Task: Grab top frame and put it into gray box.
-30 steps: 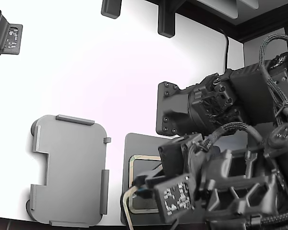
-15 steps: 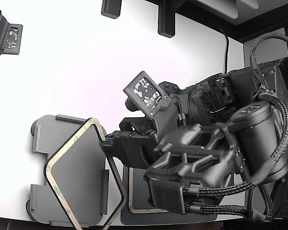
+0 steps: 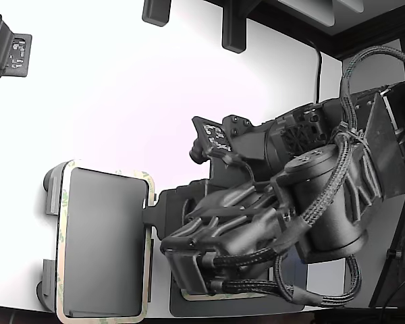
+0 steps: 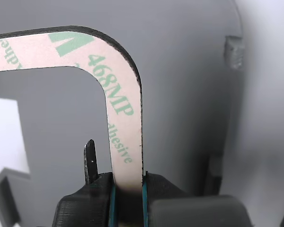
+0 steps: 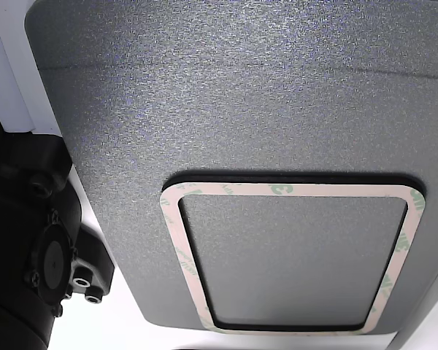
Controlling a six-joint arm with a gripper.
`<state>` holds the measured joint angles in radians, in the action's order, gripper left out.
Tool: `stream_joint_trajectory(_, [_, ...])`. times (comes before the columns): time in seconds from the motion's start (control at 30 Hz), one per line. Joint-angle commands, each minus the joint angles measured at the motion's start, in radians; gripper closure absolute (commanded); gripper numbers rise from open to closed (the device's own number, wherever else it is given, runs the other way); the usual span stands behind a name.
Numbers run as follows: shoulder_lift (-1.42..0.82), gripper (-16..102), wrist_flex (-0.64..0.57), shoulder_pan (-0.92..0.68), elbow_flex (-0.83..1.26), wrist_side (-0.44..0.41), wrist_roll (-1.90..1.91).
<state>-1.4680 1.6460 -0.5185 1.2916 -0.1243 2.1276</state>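
The top frame (image 3: 61, 250), a thin beige outline with green print, lies level over the gray box (image 3: 104, 243) at the exterior view's lower left, lined up with its outline. My gripper (image 3: 150, 213) is shut on the frame's right-hand long side. In the wrist view the gripper (image 4: 128, 187) pinches the frame strip (image 4: 123, 94), with the gray box (image 4: 189, 94) blurred behind it. I cannot tell whether the frame touches the box floor.
A second identical frame (image 5: 177, 233) lies on the darker gray mat (image 5: 204, 95); in the exterior view the mat (image 3: 189, 307) is mostly hidden under my arm. A box edge tab (image 4: 234, 49) stands near the frame corner. Another arm's camera head (image 3: 7, 47) sits at top left.
One second ago my gripper was over the dark mat. Half a second ago it held the frame tilted and turned over the gray box. Now the frame is squared with the box.
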Motion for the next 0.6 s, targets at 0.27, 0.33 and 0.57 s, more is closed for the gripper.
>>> stream_joint_trajectory(0.27, [0.014,98,0.009,0.028,0.008,0.074,-0.018])
stream_joint_trajectory(0.33, [0.014,98,0.009,0.029,0.011,0.081,-0.002])
stream_joint_trajectory(0.57, [0.035,98,0.009,0.057,0.0,0.107,0.043])
